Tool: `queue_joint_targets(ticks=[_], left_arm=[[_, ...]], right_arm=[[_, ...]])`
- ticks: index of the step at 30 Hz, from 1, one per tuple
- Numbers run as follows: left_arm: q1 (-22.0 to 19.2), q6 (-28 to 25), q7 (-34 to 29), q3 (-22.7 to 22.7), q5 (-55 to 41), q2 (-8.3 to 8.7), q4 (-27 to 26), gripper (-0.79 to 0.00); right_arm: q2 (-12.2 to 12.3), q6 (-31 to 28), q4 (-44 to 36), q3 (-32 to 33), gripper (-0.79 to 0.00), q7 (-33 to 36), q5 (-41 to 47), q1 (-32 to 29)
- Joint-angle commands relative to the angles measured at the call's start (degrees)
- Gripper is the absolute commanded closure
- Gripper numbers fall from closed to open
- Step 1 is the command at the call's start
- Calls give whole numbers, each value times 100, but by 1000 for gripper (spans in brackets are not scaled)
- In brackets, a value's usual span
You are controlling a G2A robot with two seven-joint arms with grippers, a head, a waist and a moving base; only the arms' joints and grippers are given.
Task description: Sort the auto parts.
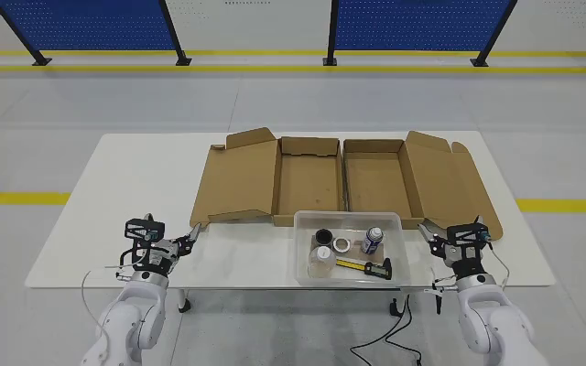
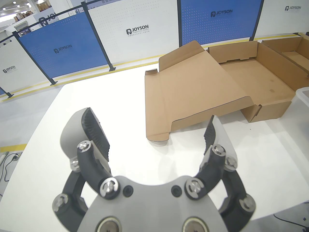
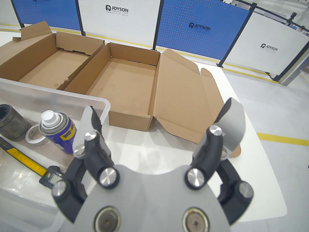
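- We find the top view set above the arms, looking steeply down on the whole table (image 1: 110,201) and facing the fence panels (image 1: 92,23) beyond.
- The left wrist view sits close behind the left gripper (image 2: 149,113), low over the table, facing the left cardboard box (image 2: 253,83).
- The right wrist view sits likewise behind the right gripper (image 3: 160,103), facing the right cardboard box (image 3: 125,85) and the clear bin (image 3: 72,97).
- We note the left cardboard box appears in all three views.
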Motion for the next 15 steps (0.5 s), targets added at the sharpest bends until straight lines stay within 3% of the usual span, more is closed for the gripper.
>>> queue_joint_targets(ticks=[1, 10, 15], left_arm=[[0, 0, 0, 0, 0, 0, 0, -785], [-364, -201, -92, 369, 372, -27, -179, -785], [-841, -754, -209, 798, 395, -52, -411, -785]], right_arm=[[0, 0, 0, 0, -784, 0, 0, 0], [0, 0, 0, 0, -785, 0, 0, 0], [0, 0, 0, 0, -785, 0, 0, 0]])
